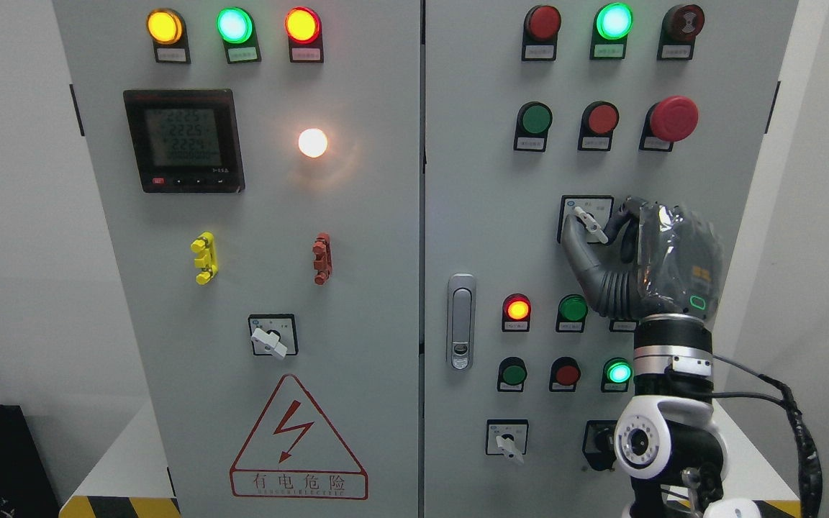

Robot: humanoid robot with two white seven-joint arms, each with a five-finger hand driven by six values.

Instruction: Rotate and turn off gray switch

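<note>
Reaching up from the lower right, the right hand point(627, 252) is raised against the right door of a grey cabinet point(472, 216), its dark fingers point(578, 248) curled around the gray switch point(591, 224). The thumb lies to the left of the switch's pale lever and the other fingers close in from the right, so the lever sits pinched between them, tilted with its upper end to the left. The switch sits on a small square plate on the right door, roughly at mid-height. Above the fingers are a green button point(534, 119), a red button point(602, 119) and a large red mushroom button point(673, 118); higher still a green lamp point(613, 21) glows. Below the fingers, just left of the wrist, a lit red lamp point(517, 309) and a green button point(572, 309) stand side by side, and further down a second, smaller switch point(507, 439) sits near the bottom of the door. Left of the thumb, lower down, is the door handle point(461, 321). Well to the left of the fingers, on the other door, are a meter display point(183, 140) and a bright white lamp point(312, 142).
</note>
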